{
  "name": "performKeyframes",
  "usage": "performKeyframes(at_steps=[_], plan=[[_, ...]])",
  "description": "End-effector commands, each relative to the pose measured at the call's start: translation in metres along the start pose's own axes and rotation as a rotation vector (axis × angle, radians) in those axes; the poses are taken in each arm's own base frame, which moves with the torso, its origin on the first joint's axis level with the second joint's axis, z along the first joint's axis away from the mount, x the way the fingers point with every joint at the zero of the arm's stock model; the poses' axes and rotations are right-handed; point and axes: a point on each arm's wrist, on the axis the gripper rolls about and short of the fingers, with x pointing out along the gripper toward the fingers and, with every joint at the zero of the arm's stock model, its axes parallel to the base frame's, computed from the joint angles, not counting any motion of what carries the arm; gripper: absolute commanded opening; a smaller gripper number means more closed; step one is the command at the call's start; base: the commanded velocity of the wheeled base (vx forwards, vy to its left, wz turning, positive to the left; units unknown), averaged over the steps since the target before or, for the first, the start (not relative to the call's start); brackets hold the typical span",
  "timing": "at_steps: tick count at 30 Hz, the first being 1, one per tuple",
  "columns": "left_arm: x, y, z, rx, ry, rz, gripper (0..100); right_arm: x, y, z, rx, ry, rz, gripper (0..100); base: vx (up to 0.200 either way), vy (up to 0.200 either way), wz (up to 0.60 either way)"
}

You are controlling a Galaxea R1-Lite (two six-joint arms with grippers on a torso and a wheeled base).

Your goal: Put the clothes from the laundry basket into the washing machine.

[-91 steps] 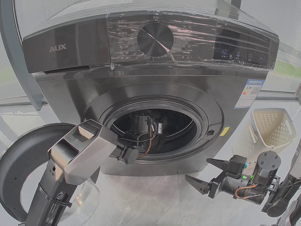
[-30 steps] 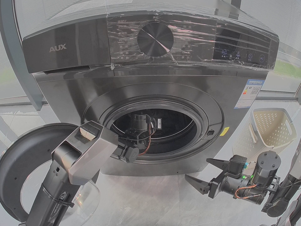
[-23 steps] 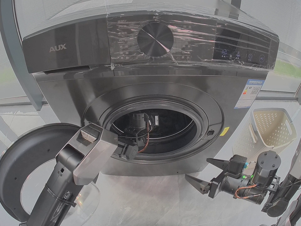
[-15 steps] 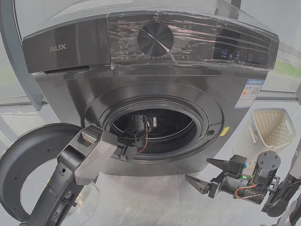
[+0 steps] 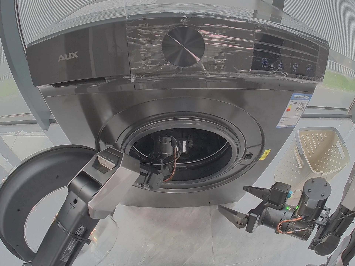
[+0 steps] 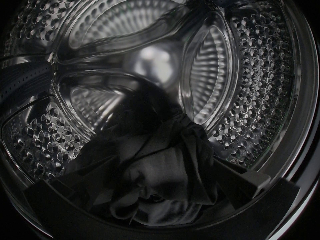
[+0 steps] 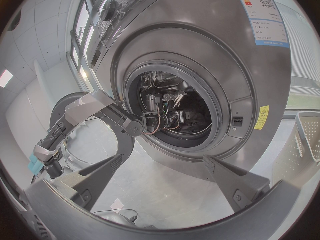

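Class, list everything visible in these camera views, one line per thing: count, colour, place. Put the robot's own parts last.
washing machine: one, dark grey, centre, facing the robot.
door: one, dark grey, swung open on the machine's left.
drum: one, silver and perforated, behind the round opening.
clothes: one bundle, dark grey, at the bottom of the drum.
laundry basket: one, cream, right of the machine.
dial: one, dark, middle of the top panel.
label: one, blue and white, upper right of the machine's front.
sticker: one, yellow, right of the opening.
left tool: one, black, open, inside the drum by the clothes.
right tool: one, black, open, low in front of the machine.
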Motion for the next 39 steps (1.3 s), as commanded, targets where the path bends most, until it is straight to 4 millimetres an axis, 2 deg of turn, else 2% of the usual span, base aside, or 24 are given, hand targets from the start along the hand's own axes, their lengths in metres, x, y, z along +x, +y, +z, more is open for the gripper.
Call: performKeyframes(at_steps=[1,6,10,17,30,39], plan=[[-0.006,-0.006,0.004,0.001,0.005,-0.012,100,0.000,0.000,0.001,0.000,-0.007,0.001,100,0.000,0.000,0.00],[-0.027,-0.024,0.015,0.006,0.026,-0.056,100,0.000,0.001,0.002,0.000,-0.012,0.003,100,0.000,0.000,0.00],[-0.051,-0.039,0.034,0.005,0.029,-0.097,100,-0.001,0.001,0.005,-0.002,-0.023,0.004,100,0.000,0.000,0.00],[-0.074,-0.043,0.049,0.017,0.024,-0.119,100,-0.002,0.002,0.006,-0.002,-0.027,0.007,100,0.000,0.000,0.00],[-0.089,-0.033,0.018,0.050,0.074,-0.114,100,-0.001,0.001,0.004,-0.001,-0.021,0.005,100,0.000,0.000,0.00],[-0.075,-0.030,-0.022,0.083,0.136,-0.113,100,-0.001,0.001,0.005,-0.001,-0.023,0.005,100,0.000,0.000,0.00]])
